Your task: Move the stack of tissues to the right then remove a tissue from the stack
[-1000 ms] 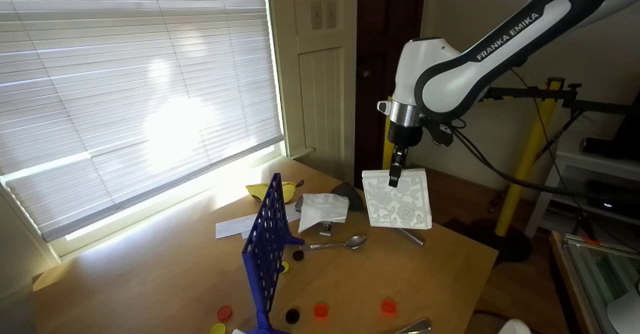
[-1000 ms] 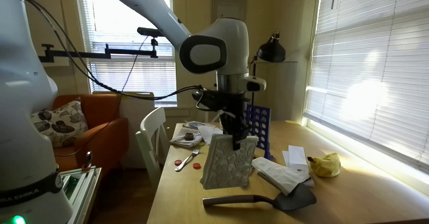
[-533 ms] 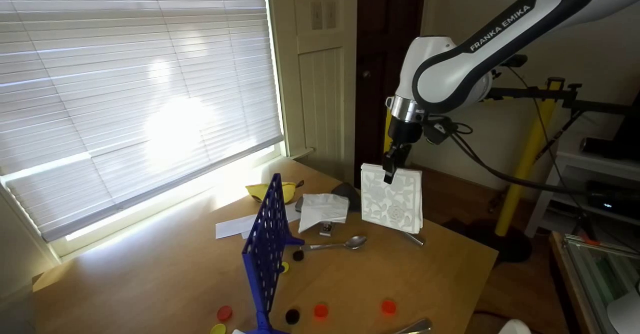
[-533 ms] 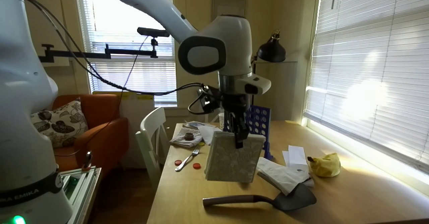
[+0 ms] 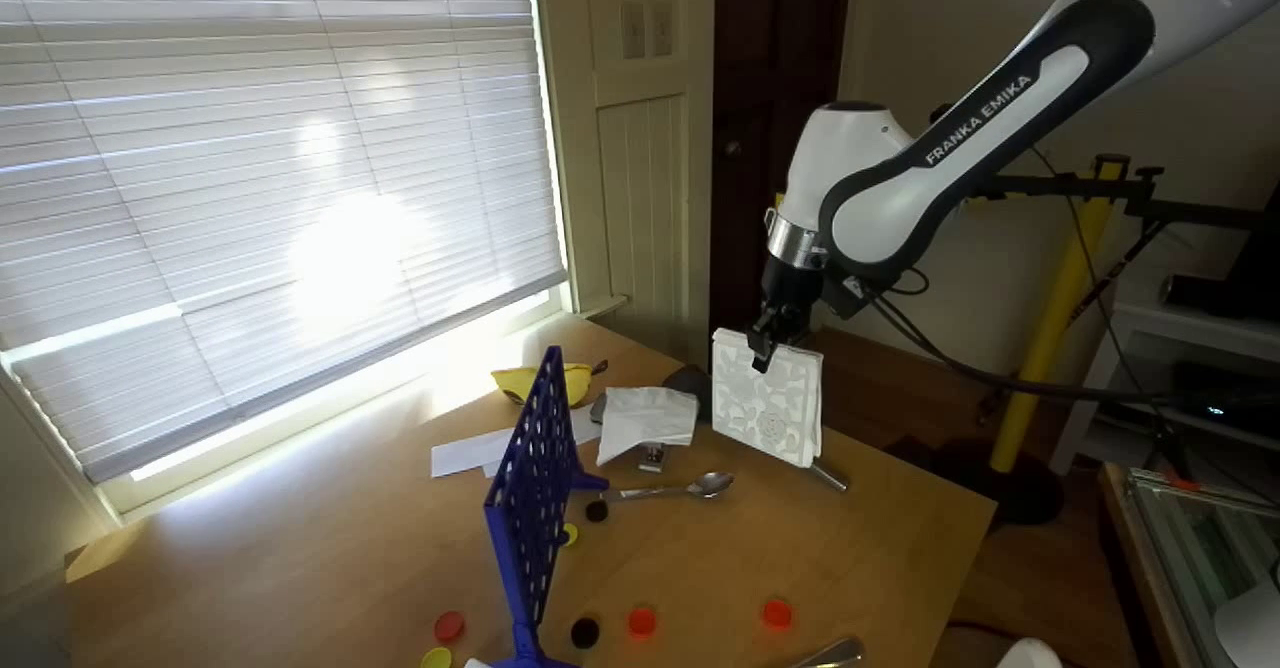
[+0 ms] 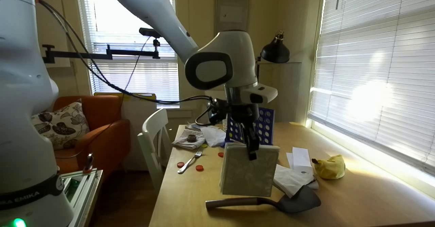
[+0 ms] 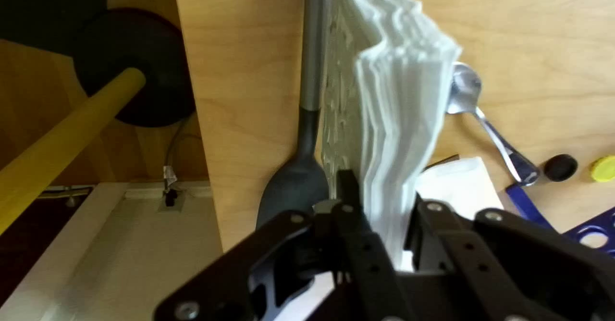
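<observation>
Claw [image 7: 383,191] grips the stack of tissues [image 7: 403,104] near the middle of its top edge, jaws parted only by that pinched thickness. The stack hangs below the claw, broad faces near upright, top edge running past the jaws; the carry should turn on this. Near its lower edge a spatula [image 7: 310,112] lies on the desk [image 5: 350,538]; any contact is unclear. Farther off, the arm [image 5: 985,118] slopes down, its end slightly tilted.

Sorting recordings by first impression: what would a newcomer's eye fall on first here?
Probably the white stack of tissues, pinched near its top edge by the gripper over the table. The sunlit window blind alongside comes next, then the blue perforated panel standing on the table.
</observation>
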Controlling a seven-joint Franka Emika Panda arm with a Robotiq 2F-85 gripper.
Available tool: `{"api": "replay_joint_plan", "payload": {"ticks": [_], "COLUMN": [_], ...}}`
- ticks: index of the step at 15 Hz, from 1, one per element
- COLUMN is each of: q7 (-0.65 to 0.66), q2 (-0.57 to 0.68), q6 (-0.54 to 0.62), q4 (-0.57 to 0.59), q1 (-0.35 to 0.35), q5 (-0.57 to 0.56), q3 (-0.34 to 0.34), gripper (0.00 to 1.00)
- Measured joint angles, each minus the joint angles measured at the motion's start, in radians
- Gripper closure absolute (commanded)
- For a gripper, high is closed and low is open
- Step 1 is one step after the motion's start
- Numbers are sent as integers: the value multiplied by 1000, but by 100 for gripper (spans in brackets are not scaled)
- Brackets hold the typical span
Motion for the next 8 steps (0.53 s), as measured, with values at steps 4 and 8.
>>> {"api": "replay_joint_plan", "payload": {"ticks": [4,8], "q7": [174,279], "q2": [68,103], "q6": [101,121], "q4": [14,34], "q1": [30,78], "q5": [-133,-221], "q3": [-24,-76], "gripper": [95,95]}}
